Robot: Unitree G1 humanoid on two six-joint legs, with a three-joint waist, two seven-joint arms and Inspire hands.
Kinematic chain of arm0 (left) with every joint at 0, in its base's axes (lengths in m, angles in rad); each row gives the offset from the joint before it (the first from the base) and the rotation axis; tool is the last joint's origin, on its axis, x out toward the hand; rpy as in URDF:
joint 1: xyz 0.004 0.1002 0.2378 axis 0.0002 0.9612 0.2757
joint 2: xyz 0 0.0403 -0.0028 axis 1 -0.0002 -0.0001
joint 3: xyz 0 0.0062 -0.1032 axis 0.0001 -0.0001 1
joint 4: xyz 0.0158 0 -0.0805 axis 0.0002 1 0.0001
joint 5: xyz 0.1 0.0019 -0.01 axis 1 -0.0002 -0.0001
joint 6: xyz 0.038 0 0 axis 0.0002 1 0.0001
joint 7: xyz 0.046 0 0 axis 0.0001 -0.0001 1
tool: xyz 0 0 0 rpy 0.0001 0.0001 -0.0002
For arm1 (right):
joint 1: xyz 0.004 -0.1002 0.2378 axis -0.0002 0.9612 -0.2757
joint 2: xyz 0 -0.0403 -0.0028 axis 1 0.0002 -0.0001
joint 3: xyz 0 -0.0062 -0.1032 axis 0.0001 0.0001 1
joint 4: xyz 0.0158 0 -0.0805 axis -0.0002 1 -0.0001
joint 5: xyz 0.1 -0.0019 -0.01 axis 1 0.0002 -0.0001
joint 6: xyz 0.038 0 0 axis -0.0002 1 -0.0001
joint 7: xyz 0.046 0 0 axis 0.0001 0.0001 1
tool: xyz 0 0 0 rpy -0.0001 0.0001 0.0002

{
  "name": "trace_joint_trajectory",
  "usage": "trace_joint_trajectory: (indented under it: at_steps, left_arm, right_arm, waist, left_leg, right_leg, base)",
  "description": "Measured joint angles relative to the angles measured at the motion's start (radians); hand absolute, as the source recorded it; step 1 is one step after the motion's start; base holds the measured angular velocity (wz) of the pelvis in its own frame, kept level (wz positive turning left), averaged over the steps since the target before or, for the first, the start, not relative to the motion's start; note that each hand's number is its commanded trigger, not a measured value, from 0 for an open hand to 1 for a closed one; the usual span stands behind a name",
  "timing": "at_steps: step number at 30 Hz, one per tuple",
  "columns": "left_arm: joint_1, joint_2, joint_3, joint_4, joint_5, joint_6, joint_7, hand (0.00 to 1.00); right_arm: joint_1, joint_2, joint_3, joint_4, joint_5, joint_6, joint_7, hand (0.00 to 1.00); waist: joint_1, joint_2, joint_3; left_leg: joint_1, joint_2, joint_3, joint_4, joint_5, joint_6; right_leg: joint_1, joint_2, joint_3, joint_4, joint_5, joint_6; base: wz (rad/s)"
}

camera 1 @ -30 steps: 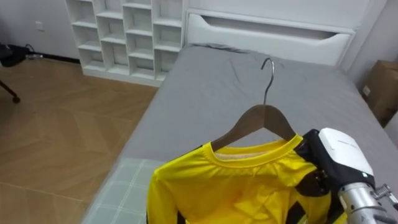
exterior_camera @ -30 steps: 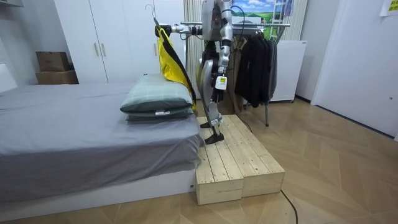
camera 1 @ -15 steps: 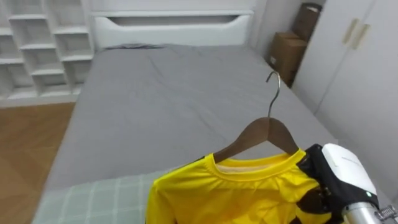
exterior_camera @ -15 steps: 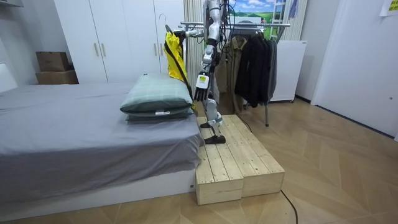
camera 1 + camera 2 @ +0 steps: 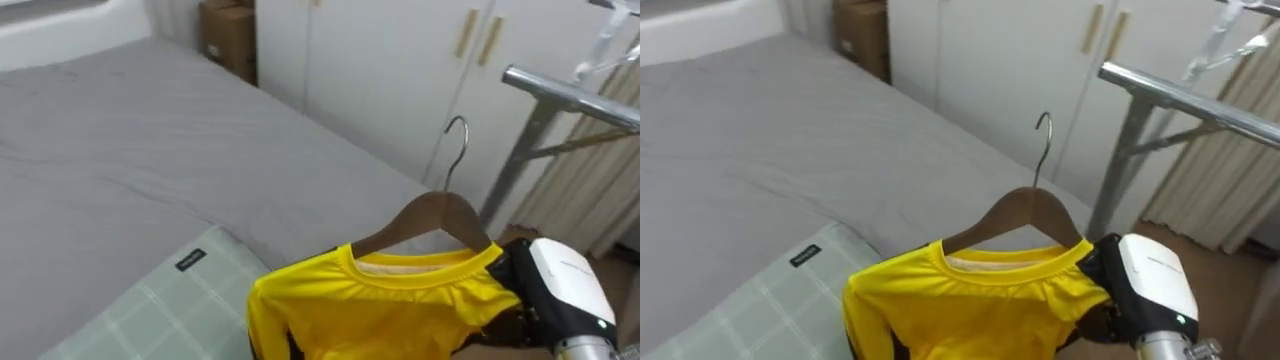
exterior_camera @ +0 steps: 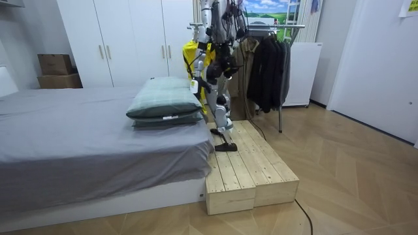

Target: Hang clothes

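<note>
A yellow shirt (image 5: 390, 305) hangs on a wooden hanger (image 5: 435, 215) whose metal hook (image 5: 455, 140) points up. My right hand (image 5: 555, 295) comes in from the lower right, its dark fingers shut on the hanger's right shoulder through the shirt's cloth. The silver rail of the clothes rack (image 5: 570, 90) crosses the upper right, above and to the right of the hook and apart from it. In the room view I stand on a wooden platform (image 6: 241, 163) between bed and rack (image 6: 277, 27), holding the yellow shirt (image 6: 191, 59) high. My left hand (image 6: 194, 83) hangs low by my side.
Beneath the shirt lies a green checked pillow (image 5: 130, 310) on the grey bed (image 5: 120, 140). White wardrobe doors (image 5: 390, 60) and a cardboard box (image 5: 228, 35) stand behind. Dark clothes (image 6: 268, 65) hang on the rack, with beige curtains (image 5: 590, 190) beyond it.
My view has swung right, from the bed's headboard and shelves to the wardrobe and rack rail. In the room view I have turned toward the rack, carrying the shirt along.
</note>
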State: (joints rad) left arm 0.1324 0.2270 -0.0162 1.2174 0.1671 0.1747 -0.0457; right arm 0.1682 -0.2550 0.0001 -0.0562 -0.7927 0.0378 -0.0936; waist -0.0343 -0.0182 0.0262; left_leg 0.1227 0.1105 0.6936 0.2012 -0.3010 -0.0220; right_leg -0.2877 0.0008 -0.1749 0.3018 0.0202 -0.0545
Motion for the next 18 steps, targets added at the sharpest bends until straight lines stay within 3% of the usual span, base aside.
trace_joint_trajectory:
  at_steps: [1,2,3,4,5,6,7,9,10,13,18]
  left_arm:
    - [0.002,-0.007,-0.003,0.0,0.0,0.013,0.0,0.0]
    - [0.002,-0.008,-0.008,0.0,0.0,0.02,0.0,0.0]
    - [0.003,-0.01,-0.009,0.0,0.0,0.03,0.0,0.0]
    - [0.002,-0.006,-0.006,-0.004,0.001,0.042,0.0,0.0]
    - [0.001,-0.003,-0.004,-0.006,0.004,0.046,0.0,0.0]
    - [0.001,-0.01,0.01,-0.006,0.024,0.053,0.0,0.0]
    - [0.001,-0.012,0.025,-0.004,0.055,0.063,0.0,0.0]
    - [-0.001,-0.005,0.032,0.0,0.091,0.074,0.0,0.0]
    - [-0.005,-0.007,0.031,0.0,0.092,0.083,0.0,0.0]
    - [-0.005,-0.011,0.03,-0.001,0.124,0.098,0.0,0.0]
    - [-0.004,-0.01,-0.032,-0.003,0.147,0.119,0.0,0.0]
  right_arm:
    - [0.0,-0.001,-0.001,0.006,0.0,0.011,0.001,1.0]
    - [0.0,-0.001,0.0,0.007,0.0,0.018,0.001,1.0]
    - [-0.005,-0.001,0.008,0.013,0.002,0.023,0.001,1.0]
    - [-0.017,0.003,0.026,0.021,0.004,0.026,0.001,1.0]
    - [-0.026,0.006,0.037,0.024,0.004,0.027,0.002,1.0]
    - [-0.036,0.008,0.062,0.027,0.004,0.029,0.006,1.0]
    - [-0.047,0.015,0.089,0.029,0.004,0.026,0.01,1.0]
    - [-0.059,0.031,0.116,0.04,0.008,0.025,0.011,1.0]
    - [-0.065,0.029,0.115,0.042,0.018,0.03,0.013,1.0]
    - [-0.073,0.042,0.1,0.044,0.021,0.047,0.028,1.0]
    - [-0.074,0.045,0.096,0.044,0.04,0.05,0.054,1.0]
  waist:
    - [0.01,0.001,-0.0017]
    - [0.014,0.002,-0.002]
    - [0.026,0.0,-0.0043]
    - [0.029,-0.014,-0.0075]
    - [0.027,-0.02,-0.0045]
    - [0.041,-0.019,-0.0057]
    - [0.057,-0.013,-0.0067]
    - [0.033,-0.02,-0.0078]
    - [0.016,-0.021,-0.0072]
    - [0.009,-0.029,-0.0072]
    - [-0.004,-0.035,-0.0063]
  left_leg:
    - [0.016,-0.001,0.036,-0.012,0.001,-0.003]
    - [0.022,-0.002,0.053,-0.013,0.0,-0.007]
    - [0.03,-0.002,0.081,-0.01,-0.004,-0.015]
    - [0.031,-0.006,0.088,0.015,-0.01,-0.025]
    - [0.025,-0.006,0.082,0.031,-0.011,-0.026]
    - [0.014,-0.006,0.015,0.053,-0.008,-0.02]
    - [0.007,0.004,-0.097,0.06,-0.004,-0.014]
    - [-0.021,0.015,-0.209,0.069,-0.001,-0.008]
    - [-0.035,0.011,-0.246,0.02,0.01,-0.009]
    - [-0.028,0.003,-0.214,0.017,0.019,-0.02]
    - [-0.032,0.02,-0.181,0.092,0.01,-0.023]
  right_leg:
    - [0.004,-0.031,-0.075,0.109,-0.097,0.01]
    - [0.014,-0.047,-0.099,0.15,-0.135,0.009]
    - [0.04,-0.084,-0.128,0.201,-0.2,0.018]
    - [0.045,-0.096,-0.118,0.188,-0.229,0.029]
    - [0.043,-0.083,-0.095,0.171,-0.233,0.019]
    - [0.048,-0.051,-0.049,0.135,-0.22,0.011]
    - [0.072,-0.014,-0.019,0.087,-0.188,-0.003]
    - [0.104,0.014,0.002,0.008,-0.143,-0.012]
    - [0.104,0.019,0.011,-0.007,-0.131,-0.011]
    - [0.09,0.038,0.034,-0.012,-0.114,-0.01]
    - [0.095,0.039,0.047,-0.01,-0.111,-0.018]
  base:
    - [-0.81]
    - [-0.8]
    - [-0.7]
    - [-0.59]
    - [-0.62]
    - [-0.93]
    - [-1.02]
    - [-0.49]
    - [-0.13]
    - [-0.26]
    - [-0.14]
